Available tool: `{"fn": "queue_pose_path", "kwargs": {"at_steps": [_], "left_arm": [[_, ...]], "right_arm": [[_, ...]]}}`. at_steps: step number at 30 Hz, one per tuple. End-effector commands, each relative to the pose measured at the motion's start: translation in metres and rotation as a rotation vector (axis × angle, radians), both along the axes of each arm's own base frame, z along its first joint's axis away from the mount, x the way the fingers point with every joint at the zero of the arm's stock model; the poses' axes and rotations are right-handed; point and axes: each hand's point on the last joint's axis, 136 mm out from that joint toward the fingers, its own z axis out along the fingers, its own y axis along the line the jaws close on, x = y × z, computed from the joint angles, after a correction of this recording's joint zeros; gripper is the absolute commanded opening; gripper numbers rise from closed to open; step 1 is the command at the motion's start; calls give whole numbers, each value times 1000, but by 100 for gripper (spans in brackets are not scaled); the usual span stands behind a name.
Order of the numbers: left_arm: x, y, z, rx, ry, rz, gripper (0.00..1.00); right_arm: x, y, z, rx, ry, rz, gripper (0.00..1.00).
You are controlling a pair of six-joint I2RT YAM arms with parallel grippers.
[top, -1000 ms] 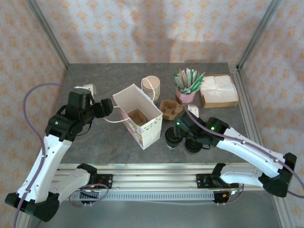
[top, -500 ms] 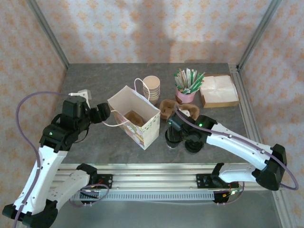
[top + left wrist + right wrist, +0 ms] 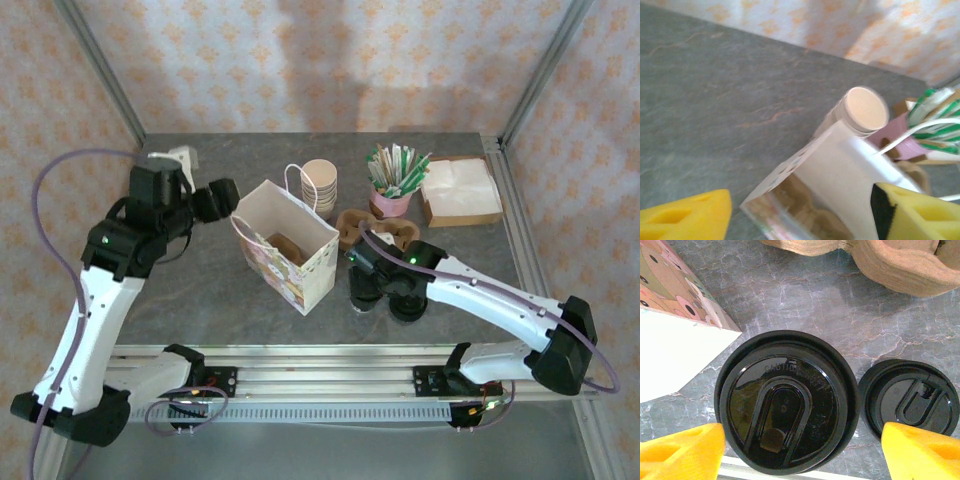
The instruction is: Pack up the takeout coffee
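Right pincer [image 3: 800, 440] slid over and spread wide in the last second, so the takeout coffee [image 3: 785, 400] now sits straight below it, lid between the fingers (loose lids [image 3: 912, 397] just off to its right). Left pincer [image 3: 800, 210], also wide, rose higher, with the paper bag [image 3: 840, 170] ahead of and below its fingers. Looks set to drop and grab, I'd say.

Papered walls [image 3: 330, 60] with a pale peach floral print close in the back and both sides, faint shadows across the top. Metal posts [image 3: 100, 70] slant at upper left and upper right. A grey marbled table [image 3: 200, 290] fills the centre, with a metal rail [image 3: 320, 385] along the bottom.
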Motion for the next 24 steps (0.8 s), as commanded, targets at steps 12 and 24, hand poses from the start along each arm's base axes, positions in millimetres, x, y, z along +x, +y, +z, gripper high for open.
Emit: {"fn": "queue_pose_path", "kwargs": {"at_steps": [12, 24], "left_arm": [[-48, -62, 12, 301, 154, -551, 56], [-47, -70, 7, 391, 181, -592, 47]], "right_arm": [[9, 3, 5, -26, 5, -50, 99], [15, 12, -5, -32, 24, -72, 89]]}}
